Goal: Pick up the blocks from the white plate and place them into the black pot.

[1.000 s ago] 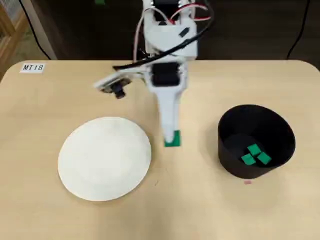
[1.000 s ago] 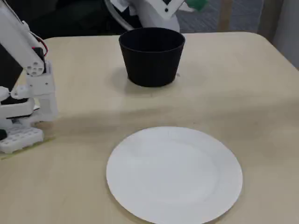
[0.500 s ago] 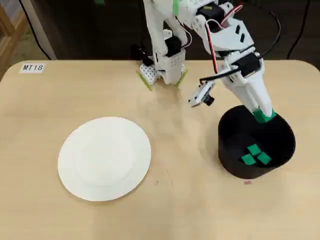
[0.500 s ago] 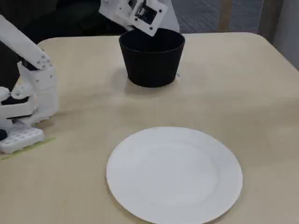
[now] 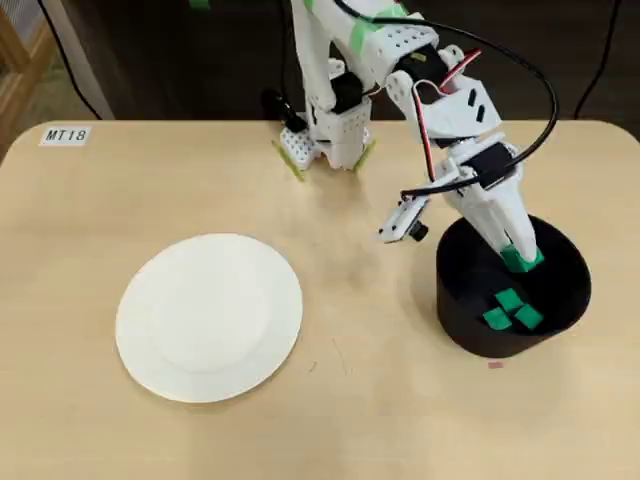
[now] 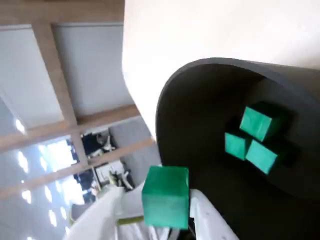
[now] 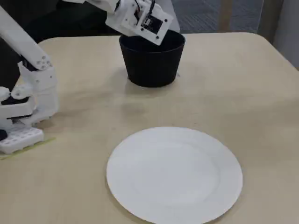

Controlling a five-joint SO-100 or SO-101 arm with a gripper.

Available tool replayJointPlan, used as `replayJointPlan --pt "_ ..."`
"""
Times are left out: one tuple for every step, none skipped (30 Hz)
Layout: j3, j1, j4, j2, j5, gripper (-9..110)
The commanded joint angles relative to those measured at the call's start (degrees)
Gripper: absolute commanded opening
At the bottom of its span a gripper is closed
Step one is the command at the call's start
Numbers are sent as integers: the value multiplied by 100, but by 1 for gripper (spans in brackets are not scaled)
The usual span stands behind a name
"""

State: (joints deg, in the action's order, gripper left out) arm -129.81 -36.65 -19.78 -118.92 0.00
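**A:** How far along is the job?

**B:** Nearly done, I'd judge. The white plate (image 5: 208,316) toward the tabletop's left side in the overhead view is bare. Three green blocks (image 5: 511,310) lie clustered on the floor of the black pot (image 5: 456,300), which stands toward the right edge.

**A:** And the fourth?

**B:** The gripper (image 5: 520,258) has its fingers closed on it. That last block (image 6: 166,196) hangs over the pot's opening, just inside the rim nearest the arm's base.

**A:** So what remains?

**B:** Only letting go, so it drops in beside the others. Nothing else looks left on the plate.
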Motion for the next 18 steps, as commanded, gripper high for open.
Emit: replayJointPlan --pt "18 141 35 9 -62 27" --pt "18 185 35 9 -35 25" --pt "18 246 44 9 0 19" --pt "26 316 53 0 44 11" --pt "26 413 88 -18 70 1" --pt "62 519 70 -26 53 -2" --pt "88 686 35 -62 35 -2" --pt "88 888 0 -158 18 -2" --pt "88 1125 -62 -281 -18 -2" --pt "88 1406 -158 -431 -70 -2" --pt "88 1714 -264 -598 -132 -2" --pt "88 2030 -387 -765 -176 -2" --pt "79 2347 -510 -923 -237 -2" --pt "44 2654 -606 -1090 -272 -2" --pt "9 2918 -703 -1257 -299 -2" --pt "-26 3164 -826 -1406 -308 -2" --pt "-62 3357 -932 -1556 -308 -2" --pt "-114 3489 -1020 -1714 -316 -2"
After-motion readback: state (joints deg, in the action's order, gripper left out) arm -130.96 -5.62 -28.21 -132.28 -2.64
